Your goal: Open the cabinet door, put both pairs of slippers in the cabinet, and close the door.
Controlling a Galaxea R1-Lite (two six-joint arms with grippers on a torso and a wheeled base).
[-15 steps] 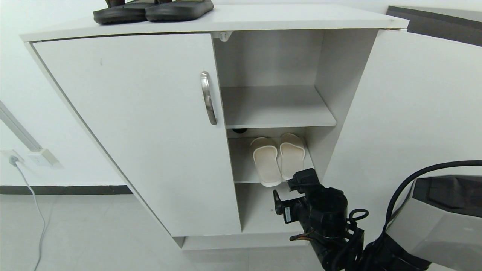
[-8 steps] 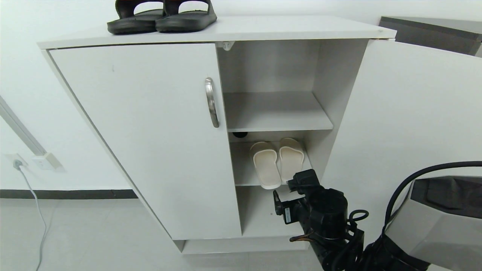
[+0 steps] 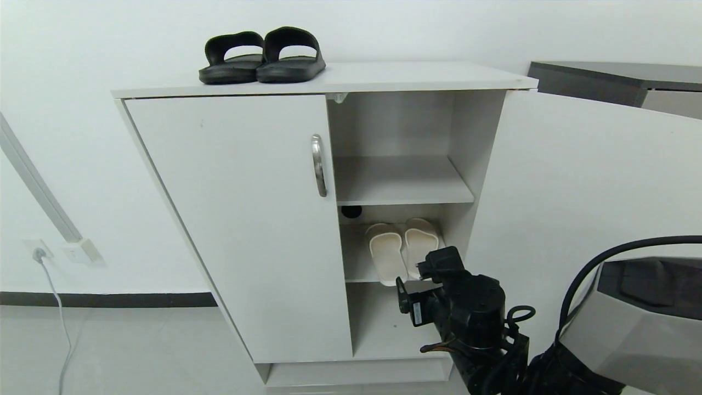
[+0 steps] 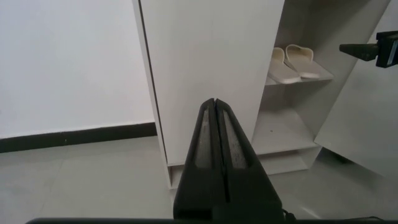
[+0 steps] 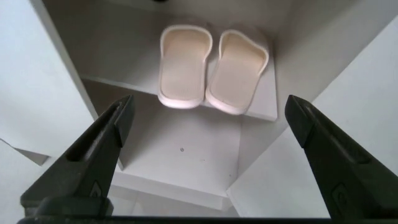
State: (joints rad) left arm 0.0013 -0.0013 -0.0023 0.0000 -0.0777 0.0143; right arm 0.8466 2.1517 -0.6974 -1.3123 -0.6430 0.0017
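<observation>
Since the right door (image 3: 576, 186) stood wide open and the beige pair (image 3: 403, 249) already lay side by side on the middle shelf (image 3: 355, 260), half the stowing looked done to me. My right tool (image 5: 209, 102) hung just in front of that pair with its fingers spread and nothing between them, which I took for a release. My left tool (image 4: 214, 106) sat low before the shut left door (image 3: 236, 219), fingers pressed together, idle and out of the way. The black pair (image 3: 262, 56) waited on the cabinet (image 3: 417, 77) top, above the left door, the next thing to fetch. Against the earlier frames my head camera had drawn back and tilted up, so the cabinet sat lower in view and the black pair showed whole. The slippers themselves had not moved.
</observation>
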